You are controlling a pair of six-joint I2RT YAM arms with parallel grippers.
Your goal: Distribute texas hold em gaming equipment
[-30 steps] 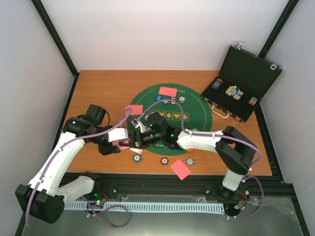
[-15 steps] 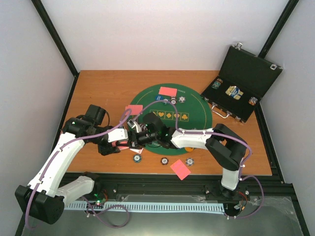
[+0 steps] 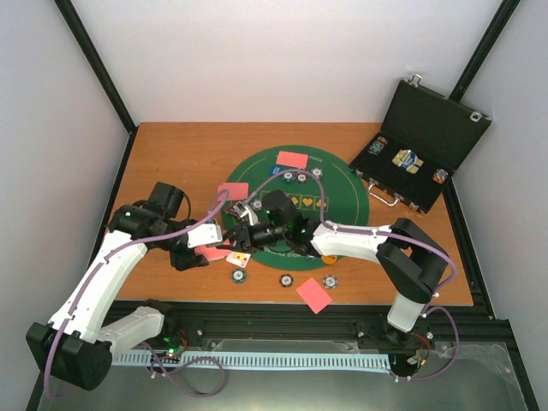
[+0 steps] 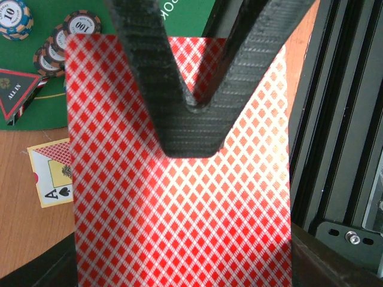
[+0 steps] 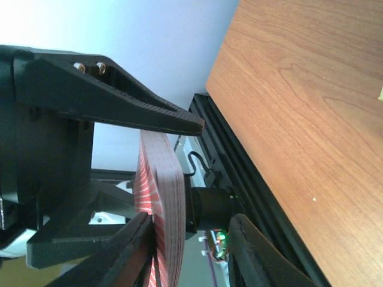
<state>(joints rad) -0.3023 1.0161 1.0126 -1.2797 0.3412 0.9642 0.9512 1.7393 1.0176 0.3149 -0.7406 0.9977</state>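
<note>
In the left wrist view, a blue chip (image 4: pixel 12 15) reads "10" and a brown-edged chip (image 4: pixel 82 24) reads "100". A red-rimmed triangle (image 4: pixel 15 92) on the mat (image 4: pixel 42 116) bears what looks like "ALL IN". A face-up card (image 4: pixel 52 179) shows "A" over a spade. The mat's edge lettering is cut off — only "POK" shows. From above, yellow suit signs mark the mat — its other print is too small to read.

On your desk (image 3: pixel 171 154) the mat (image 3: pixel 347 188) lies at centre, with the case (image 3: pixel 428 128) at the far right. The far card (image 3: pixel 292 158) sits on the mat's far edge, the left card (image 3: pixel 233 190) on its left edge and the near card (image 3: pixel 314 295) at the desk's near edge. Three chips (image 3: pixel 286 280) line up on the near side of the mat. The deck (image 4: pixel 179 209) sits in the left tool (image 4: pixel 191 131), just left of a face-up card (image 4: pixel 54 173).
</note>
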